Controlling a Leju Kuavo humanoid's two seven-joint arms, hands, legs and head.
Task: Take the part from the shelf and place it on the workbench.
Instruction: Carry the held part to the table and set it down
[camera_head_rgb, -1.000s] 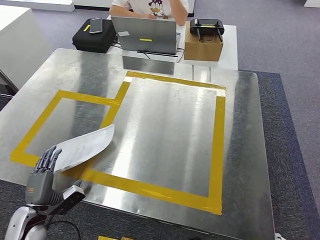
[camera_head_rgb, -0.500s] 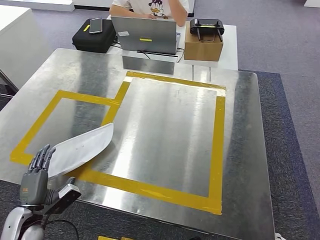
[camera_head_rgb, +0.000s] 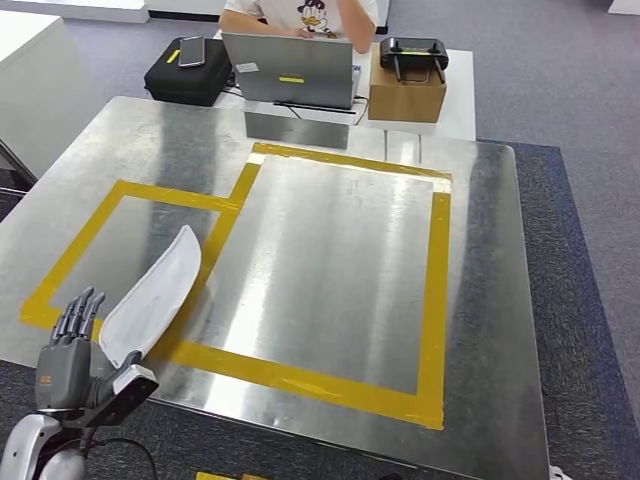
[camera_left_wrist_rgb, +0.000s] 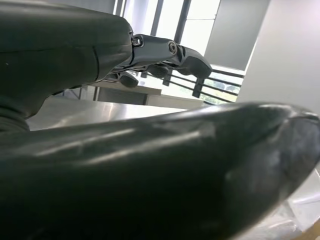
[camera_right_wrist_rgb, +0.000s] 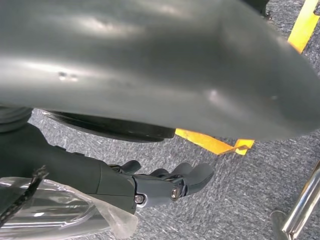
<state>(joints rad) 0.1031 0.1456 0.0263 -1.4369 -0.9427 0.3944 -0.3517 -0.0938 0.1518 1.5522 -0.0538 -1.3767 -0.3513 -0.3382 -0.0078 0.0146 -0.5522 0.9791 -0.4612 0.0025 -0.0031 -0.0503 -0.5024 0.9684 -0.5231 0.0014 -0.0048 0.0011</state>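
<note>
Part: pale curved metal sheet at about 8 o'clock on the workbench, near end at the left hand, far end reaching toward 1 o'clock over the yellow tape; contact with the bench top hard to judge.
Left hand: at 8 o'clock by the bench's near edge, thumb under the part's near end, fingers raised straight beside it; open, has let go of the part.
Right hand: seen above grey carpet, fingers loosely curled with nothing in them; dark curved cover blocks much of that view.
Surroundings: laptop at 12 o'clock beyond the bench, person behind it, cut off at the frame edge; black bag with a phone on top at 11 o'clock.
Containers: cardboard box at 1 o'clock, black controller resting on top; contents not visible.
Obstructions: nothing standing inside the taped outlines near the part.
Hard to make out: left wrist view mostly dark, part's surface blurred.
</note>
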